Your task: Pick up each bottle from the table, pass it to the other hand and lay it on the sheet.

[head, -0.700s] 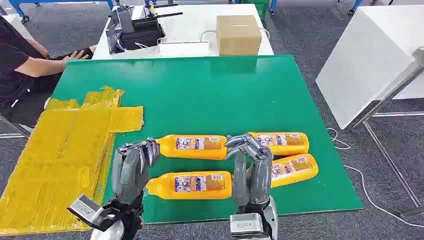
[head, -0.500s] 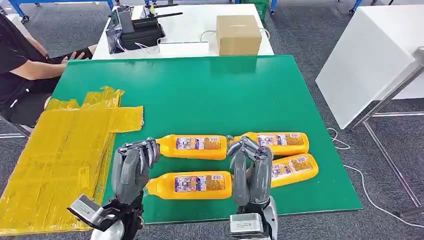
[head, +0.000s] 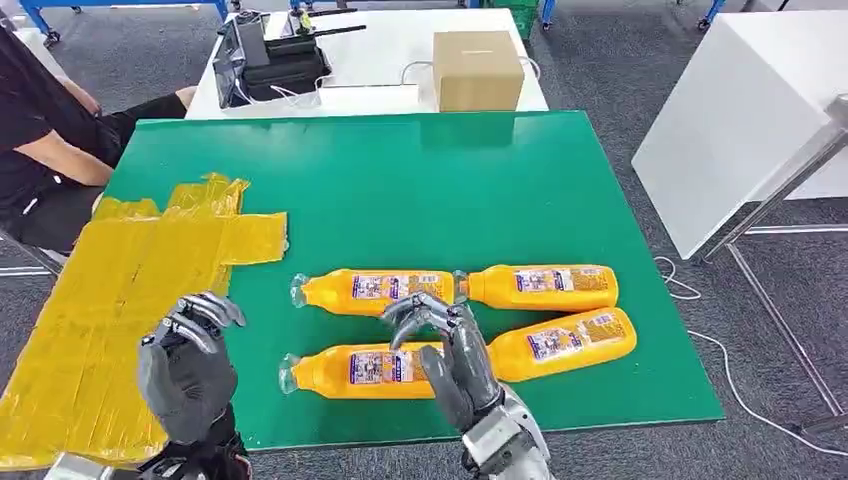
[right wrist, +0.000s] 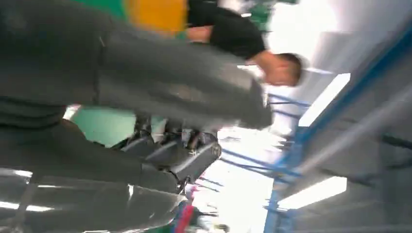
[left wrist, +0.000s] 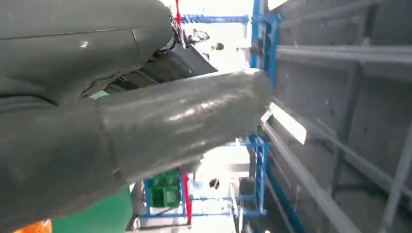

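- The right hand [head: 447, 352] hangs over the near edge of the green bench [head: 420, 180], fingers spread and curved, holding nothing; its fingertips [head: 405, 312] reach above the near-left bottle [head: 360, 369], and whether they touch it cannot be told.
- Just beyond the fingertips lies the far-left bottle [head: 370, 291]; to the hand's right lie the near-right bottle [head: 560, 342] and, past it, the far-right bottle [head: 540, 286]. All four lie on their sides.
- The left hand [head: 188, 370] is raised well to the left of the bottles, fingers apart and empty, above the yellow sheet [head: 120, 300], which covers the bench's left part.
- Farther off, a cardboard box [head: 476, 68] stands on a white table [head: 400, 50], and a person [head: 40, 130] sits at the left.
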Robot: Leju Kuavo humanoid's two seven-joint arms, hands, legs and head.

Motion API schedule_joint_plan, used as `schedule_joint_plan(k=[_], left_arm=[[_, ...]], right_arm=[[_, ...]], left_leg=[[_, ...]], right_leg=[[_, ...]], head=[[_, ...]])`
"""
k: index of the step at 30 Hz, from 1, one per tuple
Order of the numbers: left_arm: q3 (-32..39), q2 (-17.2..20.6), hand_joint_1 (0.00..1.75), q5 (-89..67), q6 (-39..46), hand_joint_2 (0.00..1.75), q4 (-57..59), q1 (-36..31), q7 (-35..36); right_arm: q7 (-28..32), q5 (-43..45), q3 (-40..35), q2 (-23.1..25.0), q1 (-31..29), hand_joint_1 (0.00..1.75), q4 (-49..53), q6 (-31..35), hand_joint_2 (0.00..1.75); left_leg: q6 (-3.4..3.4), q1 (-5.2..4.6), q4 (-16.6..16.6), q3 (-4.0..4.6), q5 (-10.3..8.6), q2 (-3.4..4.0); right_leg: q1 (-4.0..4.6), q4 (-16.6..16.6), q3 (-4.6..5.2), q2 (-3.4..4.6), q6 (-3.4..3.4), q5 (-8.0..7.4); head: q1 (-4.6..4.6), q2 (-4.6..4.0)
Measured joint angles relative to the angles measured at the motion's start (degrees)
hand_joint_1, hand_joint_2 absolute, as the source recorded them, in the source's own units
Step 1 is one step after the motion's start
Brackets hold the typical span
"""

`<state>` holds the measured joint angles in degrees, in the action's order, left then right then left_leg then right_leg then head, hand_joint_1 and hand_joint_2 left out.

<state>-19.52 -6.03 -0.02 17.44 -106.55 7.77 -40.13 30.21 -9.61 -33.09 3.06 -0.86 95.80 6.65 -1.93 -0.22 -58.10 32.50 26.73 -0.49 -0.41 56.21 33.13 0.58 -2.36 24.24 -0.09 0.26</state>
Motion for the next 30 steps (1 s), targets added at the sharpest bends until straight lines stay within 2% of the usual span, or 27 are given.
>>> schedule_joint_plan(k=[4,10,16,23,30], left_arm=[[2.0,-0.8,0.00,0.5,-1.2,0.00,0.0,0.5,0.0],[3.4,-1.3,0.00,0.5,-2.0,0.00,0.0,1.1,0.0],[4.6,-1.9,0.00,0.5,-2.6,0.00,0.1,1.1,0.0],[5.8,-2.6,0.00,0.7,-3.3,0.00,0.6,1.2,0.0],[7.4,-3.1,0.00,1.2,-3.5,0.00,1.1,1.5,0.0]], right_arm=[[-5.5,-3.4,-0.4,-0.1,-1.2,0.00,-4.0,-1.7,1.75],[-7.6,-4.5,-1.1,-0.3,-2.2,0.00,-7.8,-2.5,1.75],[-13.7,-11.4,-2.6,-1.2,-5.1,0.00,-10.8,-0.5,1.75],[-24.8,-19.1,-6.4,-2.2,-10.1,0.00,-17.1,-1.6,1.75],[-33.1,-21.1,-11.3,-3.9,-14.1,0.00,-19.4,-5.3,1.75]], left_leg=[[-0.05,-0.01,0.0,-0.02,-0.06,-0.02],[-0.05,-0.01,0.0,-0.01,-0.07,-0.01],[-0.05,-0.01,0.0,-0.01,-0.07,-0.02],[-0.05,-0.01,0.0,-0.02,-0.08,-0.02],[-0.05,-0.01,0.0,-0.01,-0.07,-0.02]], right_leg=[[-0.01,0.0,-0.04,-0.01,-0.01,-0.02],[-0.01,0.0,-0.03,-0.01,-0.02,-0.02],[0.00,0.0,-0.03,-0.01,-0.02,-0.02],[-0.01,0.0,-0.04,-0.01,-0.02,-0.03],[0.00,0.0,-0.02,-0.01,-0.02,-0.03]], head=[[0.02,0.00],[0.00,0.00],[0.00,0.00],[0.00,0.00],[0.00,0.00]])
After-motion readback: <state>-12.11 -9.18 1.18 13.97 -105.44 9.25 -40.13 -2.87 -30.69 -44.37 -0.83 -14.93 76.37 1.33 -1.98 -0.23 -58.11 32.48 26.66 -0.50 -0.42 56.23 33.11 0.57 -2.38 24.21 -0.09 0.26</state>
